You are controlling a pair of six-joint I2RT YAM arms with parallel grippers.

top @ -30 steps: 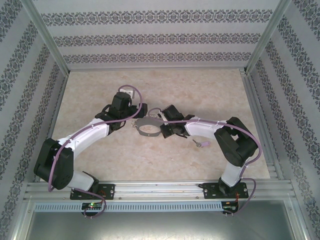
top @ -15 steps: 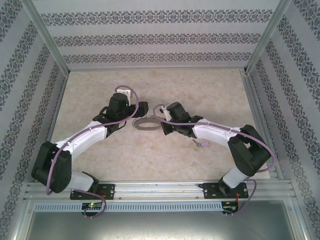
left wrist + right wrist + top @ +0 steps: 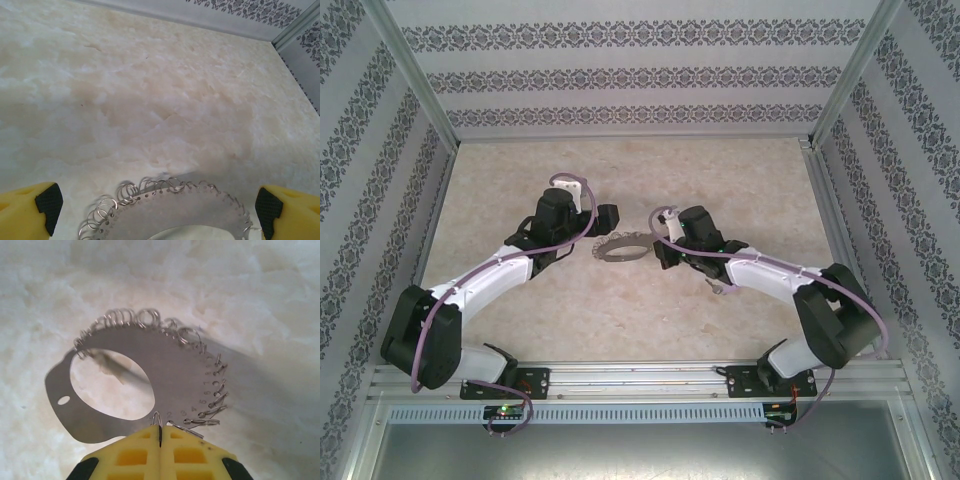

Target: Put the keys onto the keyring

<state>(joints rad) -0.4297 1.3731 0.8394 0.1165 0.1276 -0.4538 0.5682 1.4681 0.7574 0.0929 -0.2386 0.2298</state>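
The keyring [image 3: 172,372] is a flat grey metal loop with an oval hole and several small wire rings along its edge. My right gripper [image 3: 160,432] is shut on one of those rings at the near rim and holds the keyring [image 3: 618,247] low over the table. My right gripper [image 3: 657,251] is at its right end. My left gripper [image 3: 596,237] is at its left end, open, and its yellow fingers [image 3: 30,212] stand wide on both sides of the keyring [image 3: 200,207] without touching it. The key [image 3: 724,290], tiny with a lilac head, lies on the table just in front of the right forearm.
The marble-patterned table [image 3: 740,190] is boxed in by patterned walls with metal posts [image 3: 420,90] at the corners. A metal rail [image 3: 640,378] runs along the near edge, where both arm bases are bolted.
The right arm has moved higher and carried the keyring up and slightly back, so it looks smaller and flatter. The left gripper has shifted a little and stays open around its left end.
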